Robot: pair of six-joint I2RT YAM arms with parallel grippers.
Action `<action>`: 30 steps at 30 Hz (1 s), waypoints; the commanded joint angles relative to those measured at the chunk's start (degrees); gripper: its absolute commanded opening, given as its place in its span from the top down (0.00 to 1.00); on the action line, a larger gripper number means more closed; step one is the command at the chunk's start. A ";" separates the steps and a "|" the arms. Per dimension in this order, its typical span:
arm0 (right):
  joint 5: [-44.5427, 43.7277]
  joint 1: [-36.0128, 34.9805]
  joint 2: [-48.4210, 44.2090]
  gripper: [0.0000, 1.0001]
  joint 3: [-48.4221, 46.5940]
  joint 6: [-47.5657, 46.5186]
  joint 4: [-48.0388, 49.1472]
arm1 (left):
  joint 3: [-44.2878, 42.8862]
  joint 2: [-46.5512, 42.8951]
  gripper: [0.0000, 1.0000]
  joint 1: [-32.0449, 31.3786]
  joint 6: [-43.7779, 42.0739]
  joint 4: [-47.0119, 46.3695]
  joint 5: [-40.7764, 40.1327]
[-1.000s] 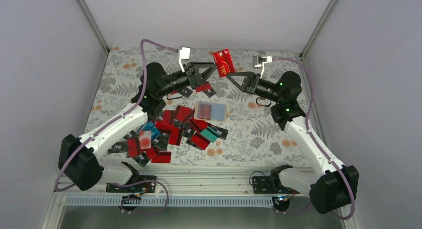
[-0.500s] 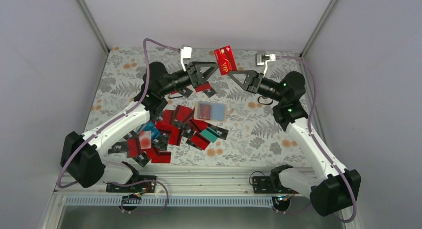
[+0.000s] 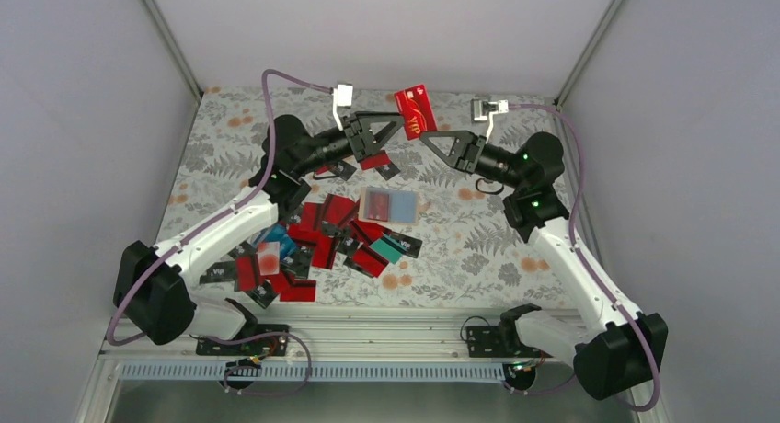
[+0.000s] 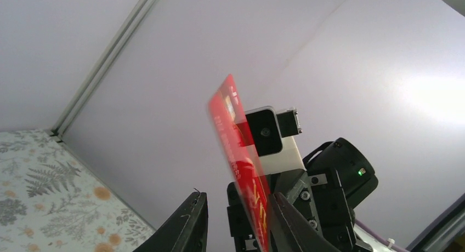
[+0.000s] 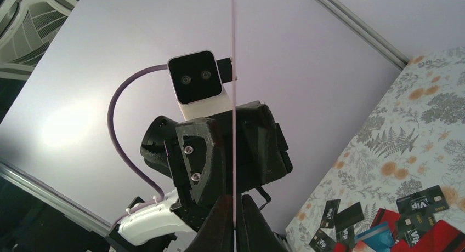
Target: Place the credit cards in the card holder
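Top: right gripper (image 3: 425, 136) pinching red VIP card (image 3: 416, 110) aloft over table's (image 3: 497, 248) far edge, left gripper (image 3: 397, 121) just beside it; card holder (image 3: 391, 204) lying open mid-table by loose credit cards (image 3: 313, 239) | Left wrist: card showing between its spread fingers | Right wrist: card appearing edge-on, clamped.

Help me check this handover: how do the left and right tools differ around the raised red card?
The right black two-finger tool is shut on the red plastic card; the left black two-finger tool is open around it. The left tool reaches in from the left in the top view, the right from the right. Both face each other above the floral table.
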State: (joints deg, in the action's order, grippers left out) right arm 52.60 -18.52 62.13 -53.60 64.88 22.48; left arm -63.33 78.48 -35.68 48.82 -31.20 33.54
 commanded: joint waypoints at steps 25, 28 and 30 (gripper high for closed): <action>-3.92 -2.62 1.51 0.75 -4.71 -14.19 -15.69 | -2.48 0.45 0.98 0.16 -6.83 14.49 -5.01; -9.82 -1.95 1.78 0.63 -5.71 -22.81 -26.30 | -2.66 0.61 0.98 0.17 -12.11 26.51 -12.78; -13.77 -1.48 2.25 0.58 -5.14 -26.12 -31.11 | -0.92 1.10 0.97 0.24 -14.38 30.15 -15.31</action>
State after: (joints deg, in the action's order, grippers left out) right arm 46.63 -20.53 64.03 -57.21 50.37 4.40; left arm -65.21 78.85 -35.86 42.61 -16.88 27.94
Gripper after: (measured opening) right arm 0.382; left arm 0.028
